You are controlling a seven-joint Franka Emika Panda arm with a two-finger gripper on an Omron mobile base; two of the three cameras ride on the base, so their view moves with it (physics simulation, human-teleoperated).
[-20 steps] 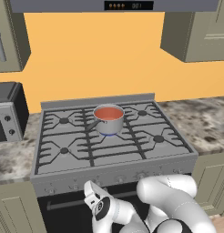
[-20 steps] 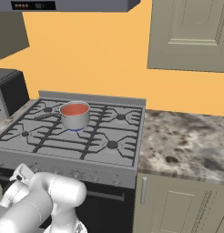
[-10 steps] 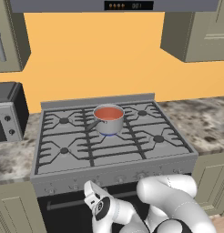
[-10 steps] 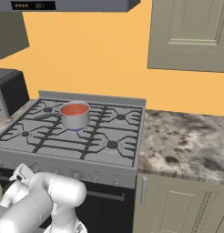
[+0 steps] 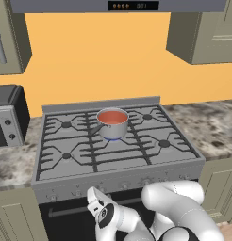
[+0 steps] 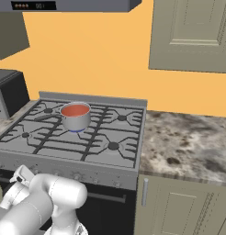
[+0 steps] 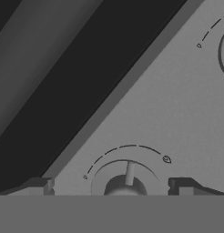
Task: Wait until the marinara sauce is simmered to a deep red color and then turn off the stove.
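Marinara sauce [image 5: 111, 116], orange-red in a steel saucepan [image 5: 113, 129], is seen over a small blue flame on the centre burner of the stove [image 5: 151, 167]. Below the stove's front edge, the hand [image 7: 110, 185] is held spread on either side of a knob [image 7: 125, 184], apparently so the burner can be shut off once the colour deepens. Speckled stone benches [image 6: 188, 142] flank the stove beneath an orange wall [image 5: 99, 61].

I'm looking at a home kitchen: a steel gas stove [image 5: 118, 150] with black grates and front knobs [image 7: 125, 182], a range hood [image 5: 122, 5] above, beige cabinets [image 6: 190, 34], speckled stone counter [image 6: 188, 142] right, a small oven [image 5: 8, 115] on the left.
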